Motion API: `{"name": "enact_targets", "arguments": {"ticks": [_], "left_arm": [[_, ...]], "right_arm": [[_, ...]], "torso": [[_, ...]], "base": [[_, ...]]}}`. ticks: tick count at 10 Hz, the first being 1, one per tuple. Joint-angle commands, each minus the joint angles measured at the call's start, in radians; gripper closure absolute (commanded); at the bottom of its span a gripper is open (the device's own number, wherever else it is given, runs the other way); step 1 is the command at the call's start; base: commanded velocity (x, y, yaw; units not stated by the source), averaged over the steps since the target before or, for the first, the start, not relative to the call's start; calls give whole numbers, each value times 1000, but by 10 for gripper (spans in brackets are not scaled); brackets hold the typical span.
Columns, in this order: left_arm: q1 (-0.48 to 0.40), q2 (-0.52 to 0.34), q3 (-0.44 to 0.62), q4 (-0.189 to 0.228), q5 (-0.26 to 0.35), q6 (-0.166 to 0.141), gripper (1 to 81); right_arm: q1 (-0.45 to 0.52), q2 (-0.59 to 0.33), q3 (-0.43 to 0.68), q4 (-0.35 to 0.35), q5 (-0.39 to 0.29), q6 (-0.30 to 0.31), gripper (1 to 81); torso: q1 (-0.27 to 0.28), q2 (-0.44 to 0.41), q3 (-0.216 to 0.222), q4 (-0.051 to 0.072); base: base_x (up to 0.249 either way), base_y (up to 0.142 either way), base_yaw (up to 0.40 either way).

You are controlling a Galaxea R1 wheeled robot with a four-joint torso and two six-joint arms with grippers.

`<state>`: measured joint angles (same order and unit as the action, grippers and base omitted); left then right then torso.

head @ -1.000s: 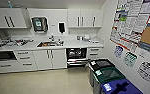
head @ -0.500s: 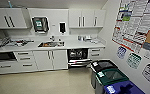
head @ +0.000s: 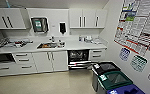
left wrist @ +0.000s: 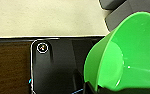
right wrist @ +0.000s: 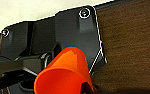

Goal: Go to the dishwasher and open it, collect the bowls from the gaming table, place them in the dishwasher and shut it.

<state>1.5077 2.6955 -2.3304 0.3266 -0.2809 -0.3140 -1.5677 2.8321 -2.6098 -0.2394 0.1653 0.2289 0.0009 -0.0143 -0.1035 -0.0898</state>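
Under the white tabletop, right of the sink, the dishwasher stands open, dark racks showing. Close to the left wrist camera sits a green bowl, an orange bowl by the right; whether either gripper clasps its bowl I cannot tell.

Orange bowl sits close at my right wrist, rim tilted; dark plate and brown wood-grain surface beyond.
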Motion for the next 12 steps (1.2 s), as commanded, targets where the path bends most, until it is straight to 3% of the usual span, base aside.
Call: {"name": "enact_targets", "arguments": {"ticks": [1,9,12], "left_arm": [[-37,-20,13,15,29,3,811],[-37,-22,13,15,28,3,811],[-37,-20,13,15,28,3,811]], "right_arm": [[33,-21,-6,0,-46,1,811],[34,-20,-5,0,-46,1,811],[34,-21,-5,0,-46,1,811]], "torso": [[0,0,0,0],[0,0,0,0],[-1,-1,0,0]], "base": [[134,0,0],[135,0,0],[119,69,0]]}}
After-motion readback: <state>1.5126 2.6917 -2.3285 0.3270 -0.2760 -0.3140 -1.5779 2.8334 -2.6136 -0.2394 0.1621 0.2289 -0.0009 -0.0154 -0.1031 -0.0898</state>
